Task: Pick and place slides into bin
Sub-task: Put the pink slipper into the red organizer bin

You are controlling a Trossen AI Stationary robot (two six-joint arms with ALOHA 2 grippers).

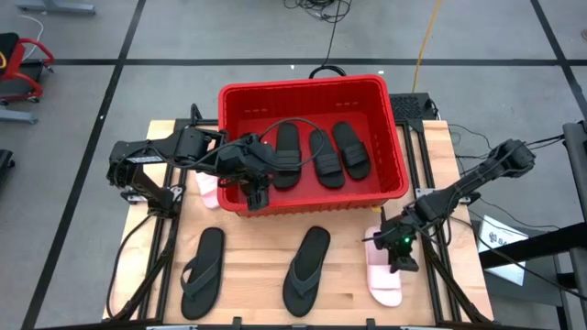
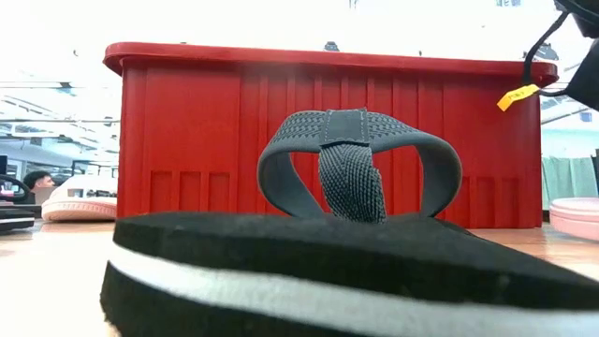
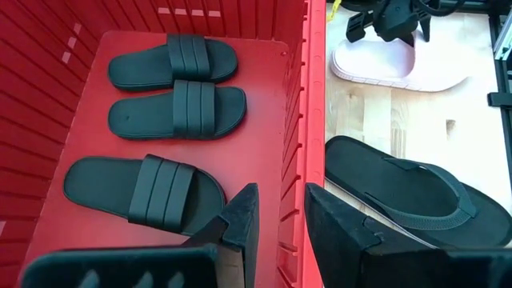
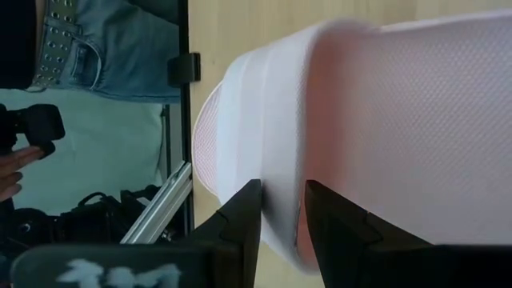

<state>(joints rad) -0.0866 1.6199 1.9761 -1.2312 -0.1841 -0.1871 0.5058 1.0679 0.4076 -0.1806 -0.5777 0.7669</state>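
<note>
- Already three black slides (image 1: 319,154) lie flat inside the red bin (image 1: 394,156), which stands at the far middle of the tabletop (image 1: 257,275).
- Two black flip-flops (image 1: 204,271) lie along the near edge, and a pale pink slide (image 1: 383,275) sits at the near right corner; another pink one (image 1: 207,190) shows at the bin's left, partly hidden by the arm.
- The right end effector (image 1: 400,255) is down at the near-right pink slide; in its wrist view the fingers (image 4: 244,216) stand narrowly parted astride the slide's pale strap, and whether they actually pinch it I cannot tell.
- The left end effector (image 1: 254,194) hangs over the bin's near wall, fingers slightly apart, holding nothing.
- The slide looks light, soft foam, likely to flex and droop; the raised strap seems the best hold, since the flat sole offers little to grip.
</note>
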